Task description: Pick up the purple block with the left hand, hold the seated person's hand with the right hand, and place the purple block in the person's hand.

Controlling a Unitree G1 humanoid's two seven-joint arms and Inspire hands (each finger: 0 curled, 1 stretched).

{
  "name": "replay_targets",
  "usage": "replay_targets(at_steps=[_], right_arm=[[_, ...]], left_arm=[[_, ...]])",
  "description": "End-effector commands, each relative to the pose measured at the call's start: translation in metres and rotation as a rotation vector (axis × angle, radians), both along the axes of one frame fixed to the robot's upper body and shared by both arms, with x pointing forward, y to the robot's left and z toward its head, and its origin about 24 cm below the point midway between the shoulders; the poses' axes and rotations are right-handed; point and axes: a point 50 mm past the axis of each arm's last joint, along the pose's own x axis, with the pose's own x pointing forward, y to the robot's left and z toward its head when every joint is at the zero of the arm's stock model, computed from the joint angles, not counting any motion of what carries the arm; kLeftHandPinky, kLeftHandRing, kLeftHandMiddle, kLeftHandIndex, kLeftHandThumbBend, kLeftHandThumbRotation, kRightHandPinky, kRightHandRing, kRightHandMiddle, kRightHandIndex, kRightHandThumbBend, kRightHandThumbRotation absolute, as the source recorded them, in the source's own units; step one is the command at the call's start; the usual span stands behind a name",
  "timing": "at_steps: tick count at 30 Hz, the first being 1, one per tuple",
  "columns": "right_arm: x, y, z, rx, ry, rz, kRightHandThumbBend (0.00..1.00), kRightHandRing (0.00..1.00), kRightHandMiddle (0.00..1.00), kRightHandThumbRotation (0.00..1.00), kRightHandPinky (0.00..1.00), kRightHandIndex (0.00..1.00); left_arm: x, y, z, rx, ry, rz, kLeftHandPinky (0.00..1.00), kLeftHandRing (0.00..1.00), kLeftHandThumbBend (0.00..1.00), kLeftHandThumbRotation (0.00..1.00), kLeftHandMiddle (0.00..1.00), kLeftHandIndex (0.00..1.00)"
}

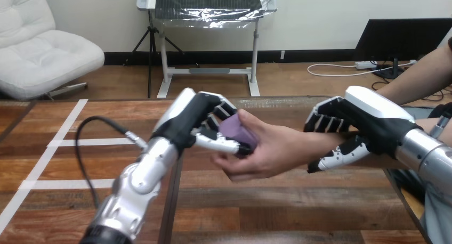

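The purple block lies in the person's hand, which reaches in palm up from the right above the table's middle. My left hand is over the block, its fingers and thumb curled round it. My right hand wraps the person's wrist, fingers curled over the top and thumb under it. The person's fingers cup the block from below.
The wooden table has white tape lines on its left part. A black cable loops over the table beside my left forearm. The person's forearm comes in from the upper right.
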Motion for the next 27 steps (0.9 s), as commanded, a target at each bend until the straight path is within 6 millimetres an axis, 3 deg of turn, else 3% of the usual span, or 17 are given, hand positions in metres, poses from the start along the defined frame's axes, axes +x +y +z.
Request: replay_targets(at_steps=[1, 13, 27], right_arm=[[-0.005, 0.013, -0.017, 0.056, 0.058, 0.035, 0.79, 0.49, 0.53, 0.18, 0.43, 0.56], [-0.008, 0.016, -0.015, 0.069, 0.04, 0.039, 0.79, 0.49, 0.53, 0.18, 0.43, 0.55], [-0.011, 0.016, -0.014, 0.068, 0.036, 0.036, 0.79, 0.49, 0.53, 0.19, 0.43, 0.55]], left_arm=[[0.017, -0.019, 0.033, 0.008, -0.112, -0.049, 0.26, 0.32, 0.58, 0.0, 0.4, 0.47], [0.019, -0.041, 0.03, 0.045, -0.086, -0.107, 0.21, 0.29, 0.6, 0.0, 0.38, 0.47], [0.015, -0.045, 0.022, 0.075, -0.065, -0.132, 0.23, 0.31, 0.62, 0.0, 0.4, 0.48]])
